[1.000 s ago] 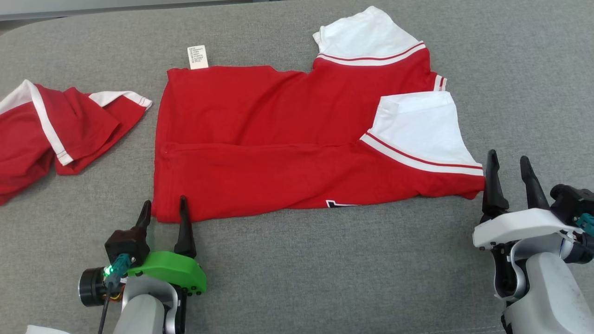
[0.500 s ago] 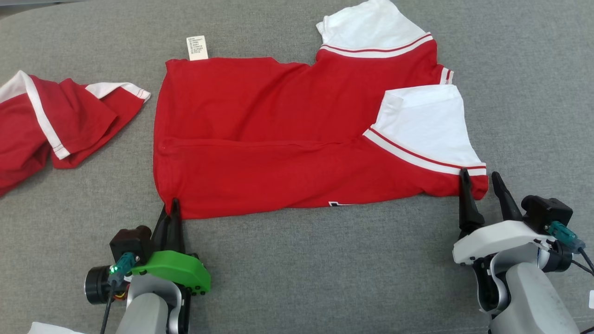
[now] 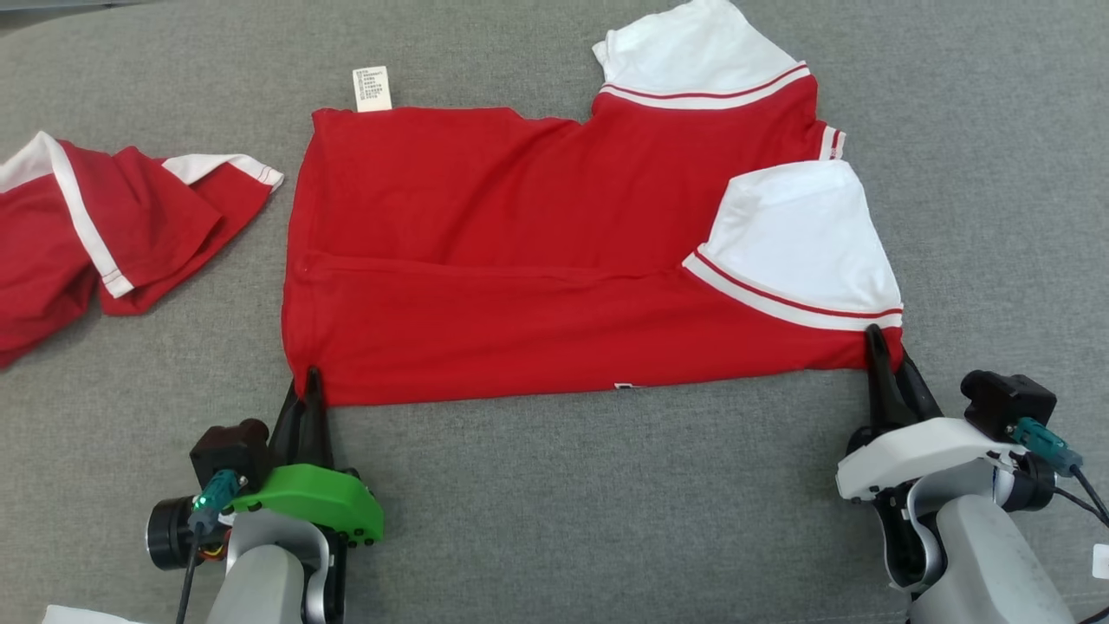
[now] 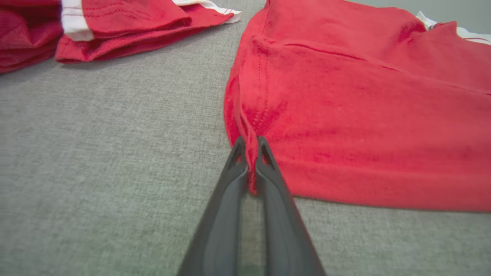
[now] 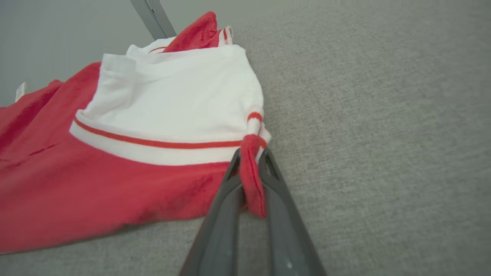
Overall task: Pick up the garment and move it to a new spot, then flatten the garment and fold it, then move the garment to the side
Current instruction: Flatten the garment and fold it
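The red T-shirt (image 3: pixel 520 260) lies spread on the grey fabric surface (image 3: pixel 606 503) in the middle of the head view, folded lengthwise so that a long crease runs across its body. Its hem end is toward the robot's left and its two white sleeves (image 3: pixel 801 238), each edged with a red stripe, are toward the right. A small white care label (image 3: pixel 372 89) sticks out from the far edge near the left corner. At the near left corner the left gripper (image 3: pixel 310 381), with its green housing, is closed on the shirt. The left wrist view shows a ridge of the red hem pinched between the two dark fingers. At the near right corner the right gripper (image 3: pixel 879 347), with its white housing, is likewise clamped on the shirt. There a bunched fold of red cloth just below the nearer sleeve's striped band sits between its fingers. Off to the left, apart from the shirt, a second red-and-white garment (image 3: pixel 104 225) lies crumpled on the same surface.
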Available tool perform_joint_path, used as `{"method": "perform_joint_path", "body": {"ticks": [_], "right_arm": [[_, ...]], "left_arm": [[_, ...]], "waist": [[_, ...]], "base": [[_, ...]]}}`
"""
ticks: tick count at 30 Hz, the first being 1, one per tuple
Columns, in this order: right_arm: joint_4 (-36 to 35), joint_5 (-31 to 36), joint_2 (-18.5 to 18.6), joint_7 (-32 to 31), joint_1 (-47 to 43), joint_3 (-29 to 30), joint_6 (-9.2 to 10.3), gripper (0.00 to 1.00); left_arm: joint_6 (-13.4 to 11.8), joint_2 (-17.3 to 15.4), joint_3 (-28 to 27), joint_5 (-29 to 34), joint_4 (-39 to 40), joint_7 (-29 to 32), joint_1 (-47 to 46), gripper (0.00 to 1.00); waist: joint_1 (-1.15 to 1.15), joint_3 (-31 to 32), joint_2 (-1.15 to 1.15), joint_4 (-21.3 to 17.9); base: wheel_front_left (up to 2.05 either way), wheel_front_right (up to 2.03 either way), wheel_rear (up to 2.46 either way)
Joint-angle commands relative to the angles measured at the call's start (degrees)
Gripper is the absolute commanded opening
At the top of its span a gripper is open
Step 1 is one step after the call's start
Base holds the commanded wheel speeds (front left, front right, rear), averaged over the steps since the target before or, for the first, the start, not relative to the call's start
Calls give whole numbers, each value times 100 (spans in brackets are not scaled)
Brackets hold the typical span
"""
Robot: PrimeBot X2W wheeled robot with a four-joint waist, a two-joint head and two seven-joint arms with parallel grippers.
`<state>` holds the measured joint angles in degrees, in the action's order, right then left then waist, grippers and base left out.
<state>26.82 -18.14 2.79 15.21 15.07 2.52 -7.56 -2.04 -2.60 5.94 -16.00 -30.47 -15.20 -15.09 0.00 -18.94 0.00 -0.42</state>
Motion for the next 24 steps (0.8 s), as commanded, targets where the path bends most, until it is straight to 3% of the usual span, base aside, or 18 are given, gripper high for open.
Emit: {"method": "perform_joint_path", "body": {"ticks": [1,14,24], "right_arm": [[-4,-38,61,-12,38,93,14,0],[155,-131,157,-6,-678,129,18,0],[28,-297,116,-6,-1537,-73,18,0]], "left_arm": [[-28,-54,-76,37,-15,10,47,0],[24,-61,-301,104,-75,5,782,0],[-34,-61,-151,-61,-135,5,1544,0]], "waist": [[0,72,0,16],[0,1090,0,153],[0,1680,0,181]], "base": [[0,0,0],[0,0,0],[0,0,0]]}}
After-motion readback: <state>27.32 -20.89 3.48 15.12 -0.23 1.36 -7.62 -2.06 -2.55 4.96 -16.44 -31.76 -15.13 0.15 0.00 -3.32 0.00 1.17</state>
